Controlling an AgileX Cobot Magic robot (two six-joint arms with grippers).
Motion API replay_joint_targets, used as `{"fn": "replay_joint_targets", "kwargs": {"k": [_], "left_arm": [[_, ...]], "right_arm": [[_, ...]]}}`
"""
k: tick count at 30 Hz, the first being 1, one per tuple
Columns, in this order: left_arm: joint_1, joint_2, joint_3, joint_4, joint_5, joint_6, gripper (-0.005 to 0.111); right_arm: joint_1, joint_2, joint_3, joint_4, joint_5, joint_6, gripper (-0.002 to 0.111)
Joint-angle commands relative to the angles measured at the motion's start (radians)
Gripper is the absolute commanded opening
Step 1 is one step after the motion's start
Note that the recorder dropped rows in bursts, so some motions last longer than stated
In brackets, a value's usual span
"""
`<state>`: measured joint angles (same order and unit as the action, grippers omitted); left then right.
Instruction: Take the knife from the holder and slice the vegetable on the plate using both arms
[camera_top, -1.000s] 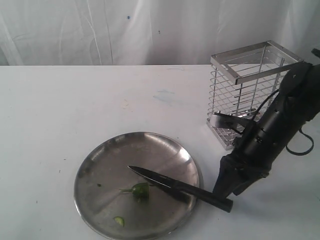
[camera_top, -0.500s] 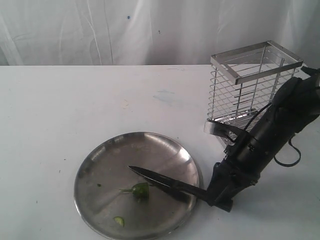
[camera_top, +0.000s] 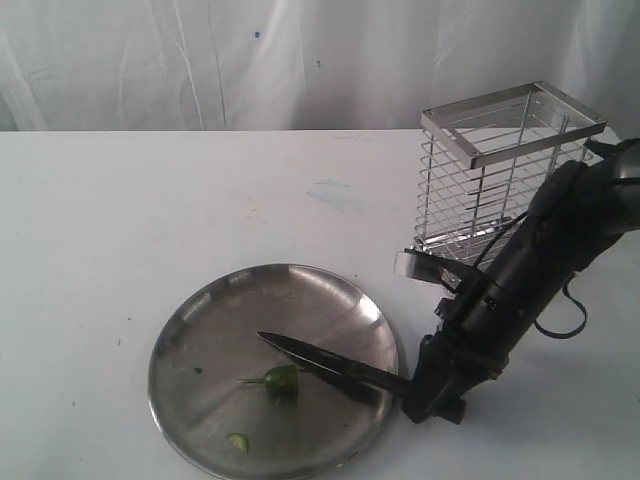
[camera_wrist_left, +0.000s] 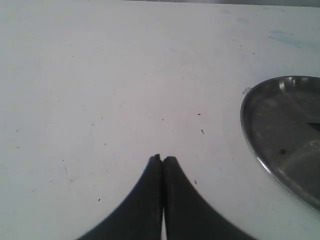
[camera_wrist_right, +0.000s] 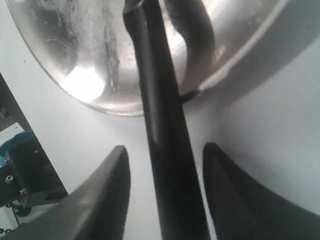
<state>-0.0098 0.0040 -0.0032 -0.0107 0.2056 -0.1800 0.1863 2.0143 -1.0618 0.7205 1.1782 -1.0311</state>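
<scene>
Now: knife (camera_top: 335, 367) lying across the near right part of the plate (camera_top: 200, 310), tip toward the plate's middle, handle running out over the right rim onto the table (camera_top: 150, 200). Blade tip just beyond the vegetable (camera_top: 280, 381), a small dark-green piece near the plate's middle; touching or not, cannot tell. One tiny round light-green slice (camera_top: 238, 441) lying apart near the plate's near rim.

Right gripper (camera_top: 435, 395) down at the handle end, just right of the plate, arm (camera_top: 540, 270) slanting up and back to the right. From the right wrist: fingers (camera_wrist_right: 112, 185) spread wide on either side of the handle (camera_wrist_right: 162, 130), a clear gap of table showing on both sides, so open and not clamping. Plate rim (camera_wrist_right: 220, 75) and the knife's shadow visible beyond the fingers.

Holder (camera_top: 500, 180) standing upright at the far right of the table, behind the right arm, well apart from the plate. Arm partly covering its near right corner.

Left gripper (camera_wrist_left: 162, 159) seen only from its own wrist camera: fingertips pressed together, nothing between them, hovering over bare table. Plate edge (camera_wrist_left: 247, 135) off to one side of it, well clear of the fingertips. Left arm outside the exterior view.

Behind the table, a white cloth backdrop (camera_top: 250, 60).
</scene>
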Motion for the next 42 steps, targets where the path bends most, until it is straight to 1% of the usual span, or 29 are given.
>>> {"fn": "replay_joint_targets", "kwargs": {"k": [1,4,9,12,14,18,21,23,25,28,30,32,33,35,37,38,40,42], "left_arm": [[-0.002,-0.004,0.003,-0.006,-0.003,0.001,0.000],[-0.002,-0.004,0.003,-0.006,-0.003,0.001,0.000],[-0.002,-0.004,0.003,-0.006,-0.003,0.001,0.000],[-0.002,-0.004,0.003,-0.006,-0.003,0.001,0.000],[-0.002,-0.004,0.003,-0.006,-0.003,0.001,0.000],[-0.002,-0.004,0.003,-0.006,-0.003,0.001,0.000],[-0.002,-0.004,0.003,-0.006,-0.003,0.001,0.000],[-0.002,-0.004,0.003,-0.006,-0.003,0.001,0.000],[-0.002,-0.004,0.003,-0.006,-0.003,0.001,0.000],[-0.002,-0.004,0.003,-0.006,-0.003,0.001,0.000],[-0.002,-0.004,0.003,-0.006,-0.003,0.001,0.000],[-0.002,-0.004,0.003,-0.006,-0.003,0.001,0.000],[-0.002,-0.004,0.003,-0.006,-0.003,0.001,0.000],[-0.002,-0.004,0.003,-0.006,-0.015,0.001,0.000],[-0.002,-0.004,0.003,-0.031,-0.044,-0.026,0.000],[-0.002,-0.004,0.003,-0.076,-0.068,-0.067,0.000],[-0.002,-0.004,0.003,-0.151,-0.117,-0.142,0.000],[-0.002,-0.004,0.003,-0.170,-0.159,-0.186,0.000]], "right_arm": [[0.044,0.001,0.004,-0.028,0.007,-0.017,0.022],[0.062,0.001,0.004,-0.040,-0.006,-0.019,0.000],[0.062,-0.007,0.004,-0.040,-0.008,-0.012,0.000],[0.062,-0.050,0.004,-0.041,-0.018,0.003,0.000],[0.062,-0.103,0.004,-0.052,-0.032,0.026,0.000],[0.062,-0.238,0.004,-0.114,-0.079,0.130,0.000],[0.062,-0.346,0.004,-0.116,-0.095,0.153,0.000],[0.062,-0.412,0.004,-0.118,-0.118,0.208,0.000],[0.062,-0.485,0.013,-0.132,-0.124,0.304,0.000],[0.096,-0.646,0.075,-0.223,-0.171,0.455,0.000],[0.144,-0.768,0.146,-0.341,-0.269,0.580,0.000],[0.178,-0.866,0.233,-0.438,-0.477,0.674,0.000],[0.187,-0.906,0.276,-0.467,-0.592,0.685,0.000],[0.192,-0.941,0.339,-0.441,-0.761,0.685,0.000],[0.192,-0.935,0.362,-0.377,-0.784,0.681,0.000],[0.192,-0.921,0.370,-0.349,-0.765,0.655,0.000],[0.199,-0.889,0.375,-0.345,-0.739,0.607,0.000],[0.203,-0.856,0.375,-0.332,-0.731,0.589,0.000]]}}
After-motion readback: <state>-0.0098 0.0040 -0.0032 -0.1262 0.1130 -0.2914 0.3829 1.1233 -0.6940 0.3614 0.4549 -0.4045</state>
